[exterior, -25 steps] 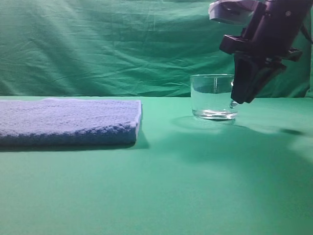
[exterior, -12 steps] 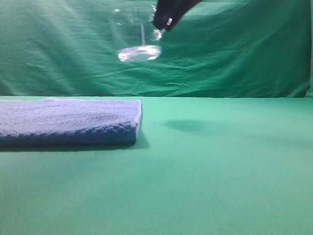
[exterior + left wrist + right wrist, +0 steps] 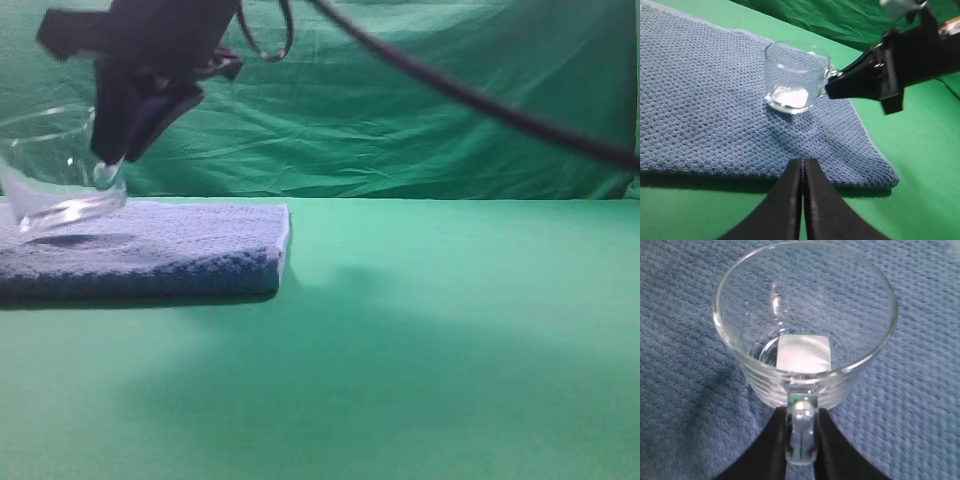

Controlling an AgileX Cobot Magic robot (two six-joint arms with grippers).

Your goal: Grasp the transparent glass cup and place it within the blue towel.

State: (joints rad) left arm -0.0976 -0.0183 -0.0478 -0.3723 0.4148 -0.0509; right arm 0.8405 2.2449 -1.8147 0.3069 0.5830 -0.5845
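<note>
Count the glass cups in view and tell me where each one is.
1. The transparent glass cup hangs tilted just above the blue towel, held by its handle in the right gripper. No other cup shows.

This looks like a staged robot-recording set in a lab or studio, not a home or kitchen. A wrinkled green backdrop cloth [image 3: 420,110] hangs behind the right gripper [image 3: 112,165], and the same green covers the tabletop [image 3: 420,350] below and around it. A black cable [image 3: 470,95] trails up and away from that gripper, and the only props are the transparent glass cup [image 3: 795,77] it carries and the blue towel [image 3: 705,105] beneath.
</note>
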